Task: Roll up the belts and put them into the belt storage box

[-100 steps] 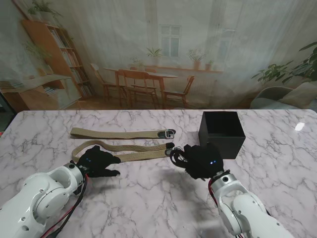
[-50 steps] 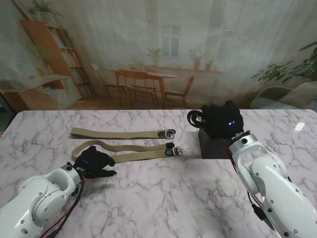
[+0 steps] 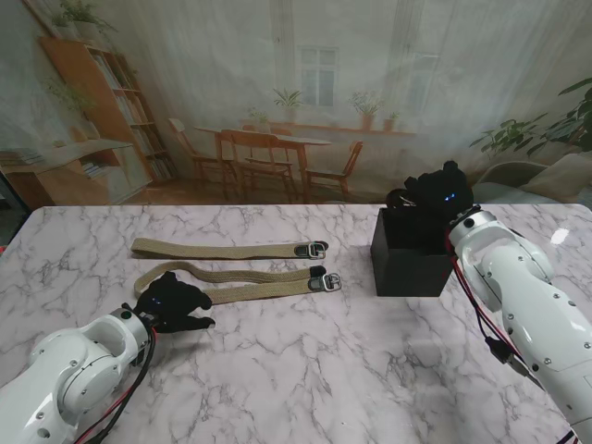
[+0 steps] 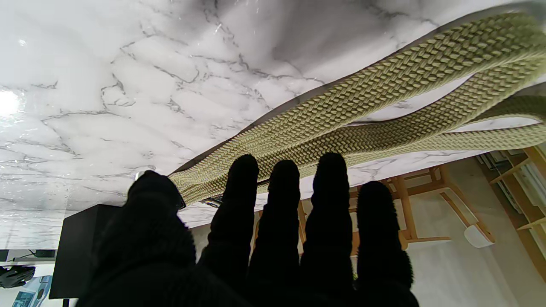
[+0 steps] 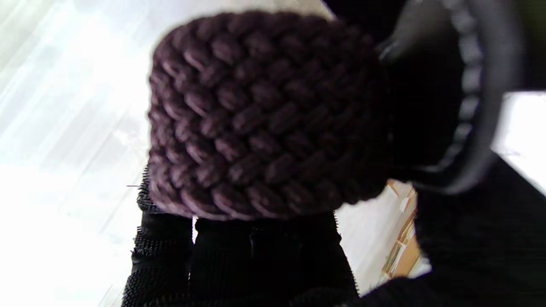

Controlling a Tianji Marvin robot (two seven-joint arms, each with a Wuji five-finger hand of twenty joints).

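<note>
Over the black storage box (image 3: 414, 252), toward the right of the counter (image 3: 296, 370), the right hand (image 3: 435, 199) hangs with its fingers wrapped round a dark braided belt (image 5: 264, 115) wound into a tight coil; the right wrist view shows the roll filling the grasp, with a dark strap end curving beside it. From here I judge this first belt to be on the point of going in, not yet let go. Two tan woven belts remain laid out flat and unrolled: the farther belt (image 3: 222, 250) and the nearer belt (image 3: 250, 282), which loops back on itself at its left end. The left hand (image 3: 171, 305) rests by that loop, fingers (image 4: 281, 187) stretched out and holding nothing, their tips at the webbing. So roughly a third of the job looks close to done.

For room, the box sits well clear of the counter's edges, and the stretch of marble between the tan buckles and the box is bare. The nearer part of the counter also lies free for rolling. The box mouth is narrow, so the coil will need a straight drop.
</note>
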